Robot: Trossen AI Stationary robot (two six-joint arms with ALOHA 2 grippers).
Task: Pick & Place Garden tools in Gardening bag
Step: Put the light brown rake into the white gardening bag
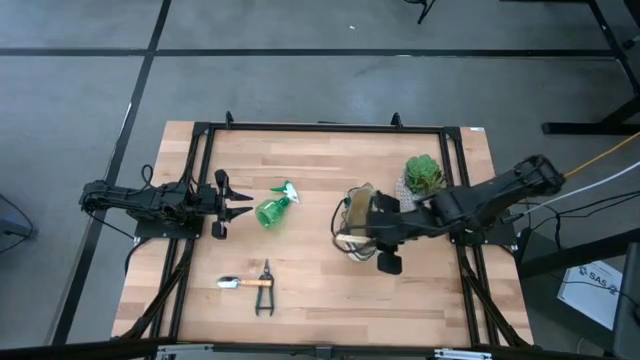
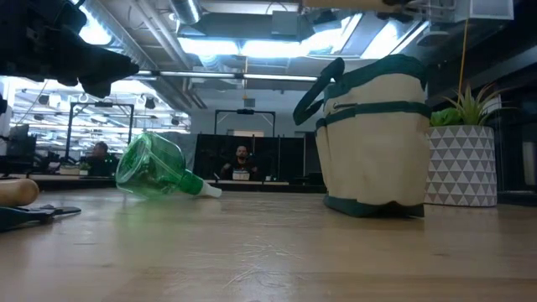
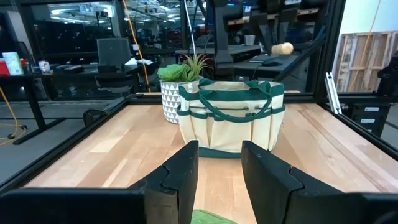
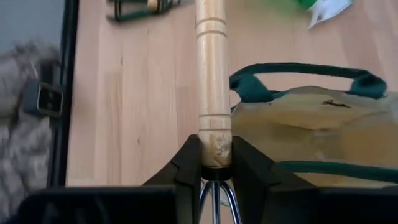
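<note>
My right gripper point(image 1: 372, 228) is shut on the hand rake point(image 4: 212, 81) and holds it above the beige gardening bag point(image 1: 352, 228) with dark green trim, which stands upright right of the table's middle. My left gripper point(image 1: 246, 200) is open and empty, just left of the green spray bottle point(image 1: 272, 211), which lies on its side. The bottle also shows in the low view point(image 2: 155, 168). The trowel point(image 1: 240, 283) and the pruning shears point(image 1: 265, 295) lie flat near the front edge. My right gripper pinches the rake's wooden handle at its end by the metal neck point(image 4: 214, 149) between its two fingers. The handle runs on past the fingertips toward the table's left. It is about level and clear above the bag's open top point(image 4: 311, 124). The wire tines point(image 4: 214, 199) reach back between the fingers.
A green plant in a white patterned pot point(image 1: 422, 176) stands just behind the bag on the right. Black frame rails point(image 1: 320, 128) run along the table's edges. Bare wood lies between the bottle and the bag.
</note>
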